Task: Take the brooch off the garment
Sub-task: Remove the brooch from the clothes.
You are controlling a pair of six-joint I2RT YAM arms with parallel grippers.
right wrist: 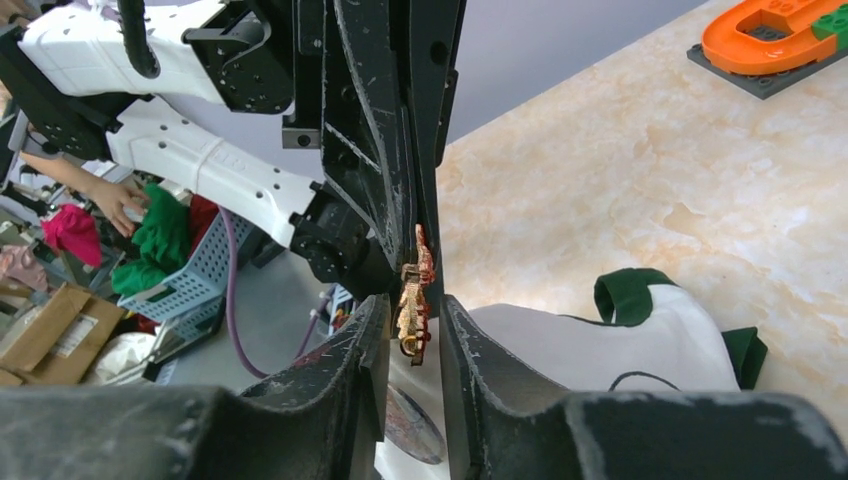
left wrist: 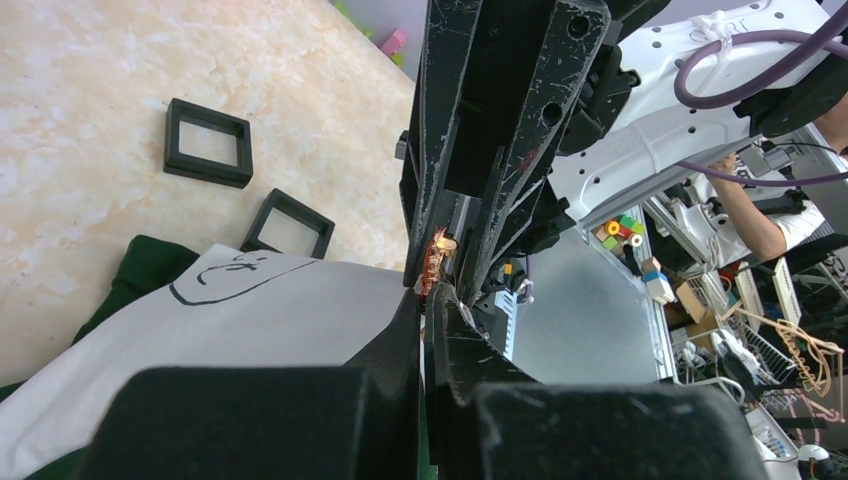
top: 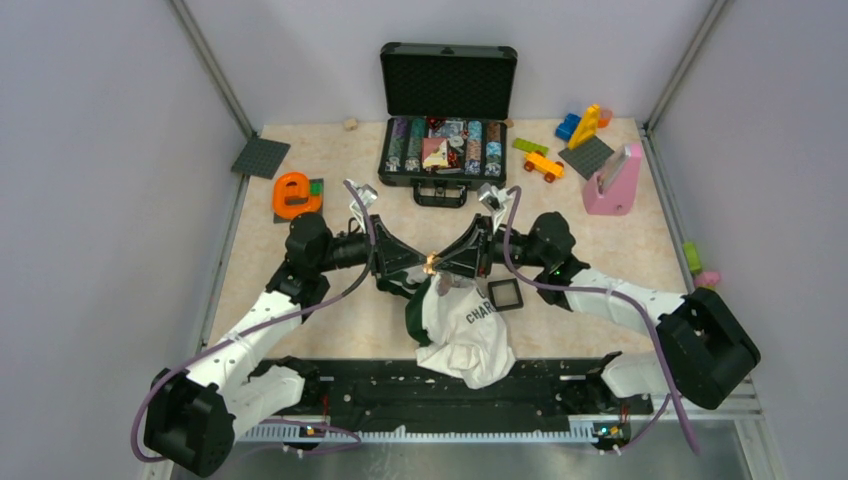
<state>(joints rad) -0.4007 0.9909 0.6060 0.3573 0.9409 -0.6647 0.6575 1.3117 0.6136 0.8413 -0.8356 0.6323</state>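
The brooch (top: 431, 262), a tiny orange-and-gold pin, is held in the air between my two grippers above the table's middle. My left gripper (top: 424, 262) is shut on it; in the left wrist view the brooch (left wrist: 436, 262) sticks out of its tips (left wrist: 428, 292). My right gripper (top: 441, 263) faces it from the right. In the right wrist view its jaws (right wrist: 414, 308) stand a little apart around the brooch's lower end (right wrist: 415, 295). The white garment (top: 463, 335) with green trim lies crumpled just below, also seen in both wrist views (left wrist: 250, 310) (right wrist: 620, 340).
An open black case (top: 447, 110) of chips stands at the back. An orange letter "e" (top: 291, 194) lies back left. A toy car (top: 543, 165), bricks and a pink stand (top: 613, 182) lie back right. Small black square frames (top: 505, 294) (left wrist: 207, 142) lie beside the garment.
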